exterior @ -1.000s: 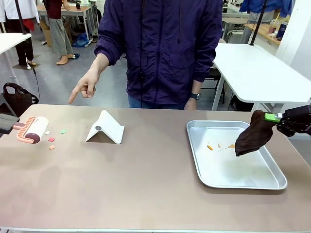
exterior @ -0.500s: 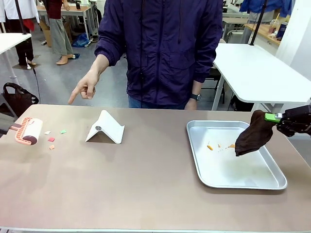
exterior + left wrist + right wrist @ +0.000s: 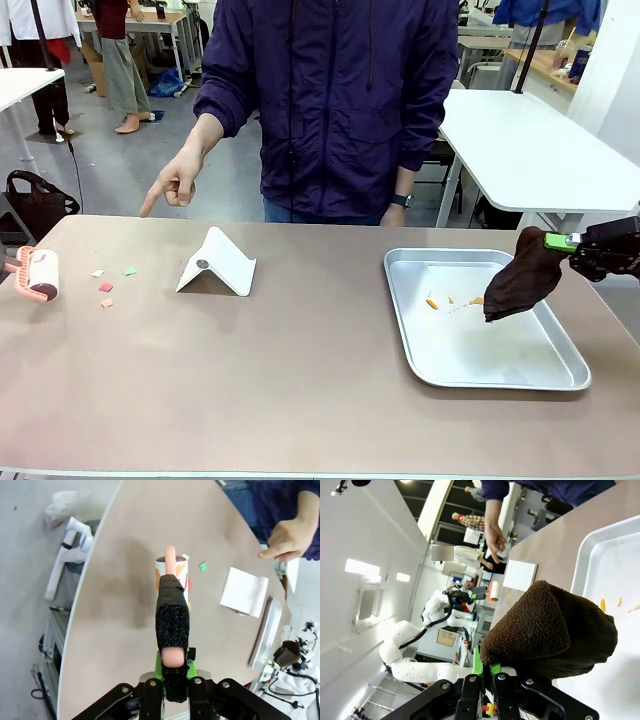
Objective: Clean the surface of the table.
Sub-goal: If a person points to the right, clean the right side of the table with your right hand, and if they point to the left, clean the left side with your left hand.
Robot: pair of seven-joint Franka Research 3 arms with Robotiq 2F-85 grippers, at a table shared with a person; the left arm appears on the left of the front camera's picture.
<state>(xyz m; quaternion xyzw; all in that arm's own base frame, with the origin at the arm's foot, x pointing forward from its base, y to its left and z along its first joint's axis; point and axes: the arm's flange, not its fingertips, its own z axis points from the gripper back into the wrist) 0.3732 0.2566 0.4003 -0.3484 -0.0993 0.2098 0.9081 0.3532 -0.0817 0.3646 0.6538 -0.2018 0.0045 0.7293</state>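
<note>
The brownish-tan table (image 3: 300,370) has a few small coloured paper scraps (image 3: 105,287) near its left end. My left gripper (image 3: 173,672) is shut on the black-wrapped handle of a pink lint roller (image 3: 35,273), held above the table's left edge, left of the scraps. In the left wrist view the roller head (image 3: 171,572) points toward a green scrap (image 3: 202,566). My right gripper (image 3: 565,242) is shut on a dark brown cloth (image 3: 522,275) hanging over the right side of a metal tray (image 3: 400,300). In the right wrist view the cloth (image 3: 550,625) bulges above the fingers.
A white folded stand (image 3: 217,263) sits left of centre. The tray holds small orange crumbs (image 3: 432,301). A person in a dark purple jacket stands at the far side, one hand (image 3: 175,180) pointing down toward the scraps. White tables stand behind.
The lint roller has moved left, away from the scraps to the table's left edge. The right gripper, the cloth and the person's pointing hand have stayed put.
</note>
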